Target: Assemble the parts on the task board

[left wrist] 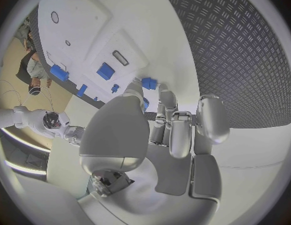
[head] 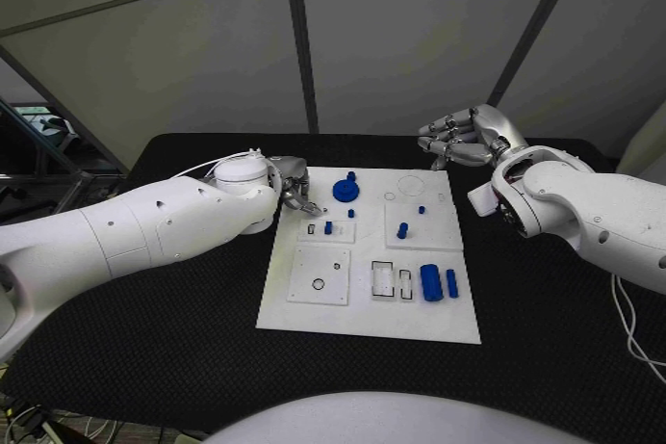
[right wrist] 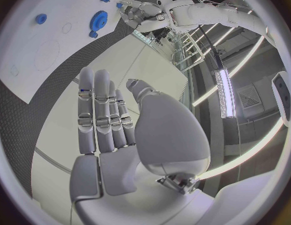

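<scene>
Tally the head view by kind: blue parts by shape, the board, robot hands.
blue gear: 1
small blue pegs: 5
long blue parts: 2
white task board: 1
robot hands, left and right: 2
Total: 11

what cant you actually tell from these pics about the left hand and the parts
- Small blue part, left wrist view: at the fingertips, held or merely touched unclear.
- Small blue pegs on the task board: too small to tell seating.
</scene>
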Available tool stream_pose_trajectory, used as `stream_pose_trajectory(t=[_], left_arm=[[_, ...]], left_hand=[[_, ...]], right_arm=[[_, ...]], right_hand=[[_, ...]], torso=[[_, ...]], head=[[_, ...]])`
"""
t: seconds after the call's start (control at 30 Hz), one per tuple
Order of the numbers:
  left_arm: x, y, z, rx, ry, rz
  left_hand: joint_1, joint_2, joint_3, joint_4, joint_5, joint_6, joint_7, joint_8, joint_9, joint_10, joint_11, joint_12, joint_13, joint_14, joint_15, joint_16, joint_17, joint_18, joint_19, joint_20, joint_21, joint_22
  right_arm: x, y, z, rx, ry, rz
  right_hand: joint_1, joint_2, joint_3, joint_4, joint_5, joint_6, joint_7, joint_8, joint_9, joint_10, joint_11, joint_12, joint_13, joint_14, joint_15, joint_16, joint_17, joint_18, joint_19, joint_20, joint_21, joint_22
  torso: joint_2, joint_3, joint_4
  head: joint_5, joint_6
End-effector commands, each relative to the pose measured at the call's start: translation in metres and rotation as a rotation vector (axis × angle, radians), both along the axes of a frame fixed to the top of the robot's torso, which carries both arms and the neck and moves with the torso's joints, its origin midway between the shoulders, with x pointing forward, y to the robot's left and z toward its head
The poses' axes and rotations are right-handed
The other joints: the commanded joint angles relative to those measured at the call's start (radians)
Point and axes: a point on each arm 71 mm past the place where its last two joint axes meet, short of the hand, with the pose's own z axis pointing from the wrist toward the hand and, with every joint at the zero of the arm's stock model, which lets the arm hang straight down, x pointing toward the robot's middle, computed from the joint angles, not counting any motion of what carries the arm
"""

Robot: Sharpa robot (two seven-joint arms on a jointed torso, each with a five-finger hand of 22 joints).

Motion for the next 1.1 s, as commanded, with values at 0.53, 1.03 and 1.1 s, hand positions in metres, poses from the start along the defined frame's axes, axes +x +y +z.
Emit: stream_pose_trajectory(t=[0.53, 1.03, 1.1], left_arm=[[0.002, -0.0043, -0.0007, 0.023, -0.005, 0.008], [0.0029, 0.001, -0.0007, 0.034, -0.009, 0.021], [0.003, 0.0018, -0.0006, 0.034, -0.011, 0.023]], left_hand=[[0.038, 0.017, -0.01, -0.004, 0.007, 0.007, -0.002, 0.013, -0.003, 0.0, -0.002, 0.007, 0.001, 0.087, -0.002, -0.005, 0.216, -0.054, 0.003, -0.001, 0.003, 0.085], [0.081, 0.032, -0.002, -0.005, 0.009, -0.007, 0.002, 0.019, -0.008, -0.016, 0.0, 0.001, -0.01, 0.086, 0.0, -0.008, 0.212, -0.054, 0.002, -0.001, -0.002, 0.086], [0.089, 0.036, 0.002, -0.005, 0.009, -0.009, 0.002, 0.02, -0.01, -0.018, 0.001, 0.0, -0.013, 0.085, 0.0, -0.008, 0.211, -0.054, 0.002, -0.001, -0.002, 0.086]], right_arm=[[0.0004, 0.002, 0.0005, 0.0, 0.002, 0.011], [0.0008, 0.0026, -0.0001, -0.001, 0.007, 0.014], [0.001, 0.0029, -0.0003, -0.001, 0.008, 0.015]], right_hand=[[-0.01, -0.001, 0.0, 0.005, 0.001, -0.008, 0.003, 0.004, 0.001, -0.007, -0.001, 0.004, -0.001, 0.002, 0.006, -0.006, 0.002, 0.011, 0.004, 0.004, -0.004, -0.002], [-0.011, 0.0, 0.0, 0.006, 0.001, -0.008, 0.003, 0.005, 0.001, -0.007, -0.001, 0.005, -0.002, 0.002, 0.006, -0.006, 0.002, 0.011, 0.004, 0.004, -0.005, -0.002], [-0.011, 0.0, 0.0, 0.006, 0.001, -0.008, 0.003, 0.005, 0.001, -0.007, -0.001, 0.005, -0.002, 0.002, 0.006, -0.006, 0.002, 0.011, 0.004, 0.004, -0.005, -0.002]], torso=[[0.0, -0.0005, 0.0003], [-0.001, -0.0012, 0.0009], [-0.001, -0.0009, 0.0008]], head=[[-0.001, 0.001], [0.001, 0.002], [0.001, 0.002]])
